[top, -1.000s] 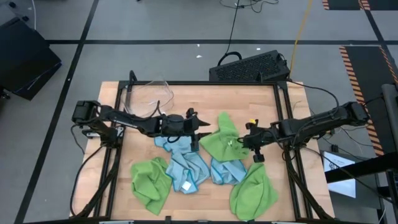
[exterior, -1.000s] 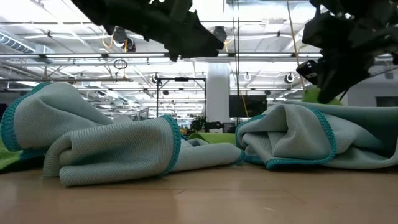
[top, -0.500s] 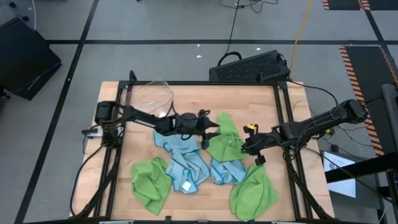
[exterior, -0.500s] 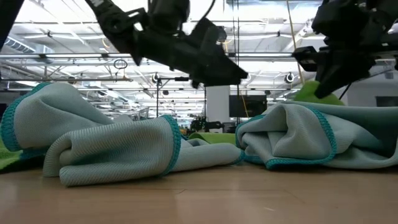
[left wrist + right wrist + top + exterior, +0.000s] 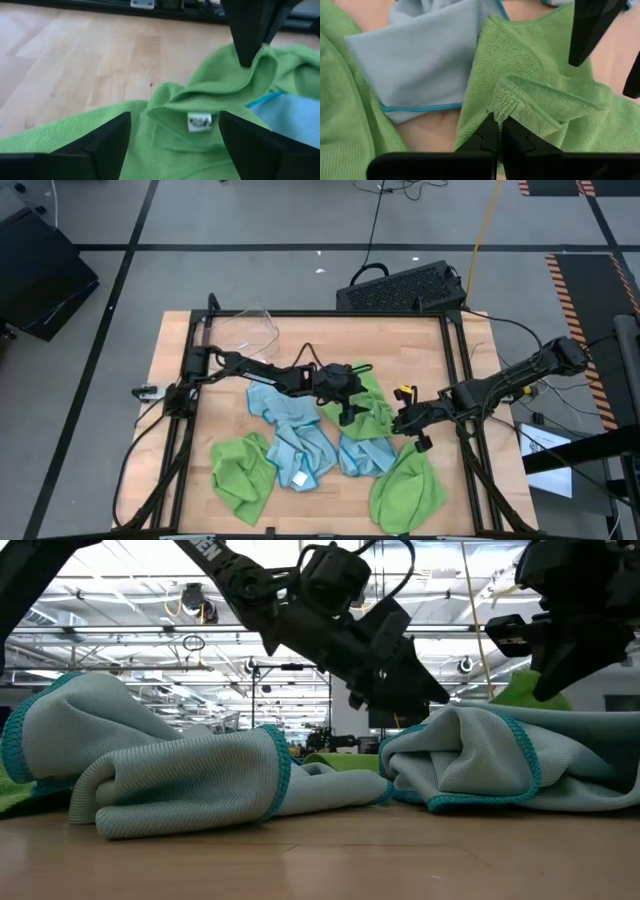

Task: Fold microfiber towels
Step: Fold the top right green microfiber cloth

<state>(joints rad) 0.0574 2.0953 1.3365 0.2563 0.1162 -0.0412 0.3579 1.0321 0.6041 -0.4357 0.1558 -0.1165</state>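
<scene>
Wooden counter (image 5: 420,340) bearing crumpled microfiber towels (image 5: 300,442); left hand (image 5: 172,131) is hovering spread over the central green towel (image 5: 368,408), right hand (image 5: 497,131), pressed together, is pinching its edge.

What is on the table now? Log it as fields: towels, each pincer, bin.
towels: green and blue cloths loose and unfolded in a heap on the table
middle green towel: white tag showing
left pincer: open, over the middle green towel
right pincer: shut on a fold of the middle green towel
bin: clear, at the table's far left
</scene>
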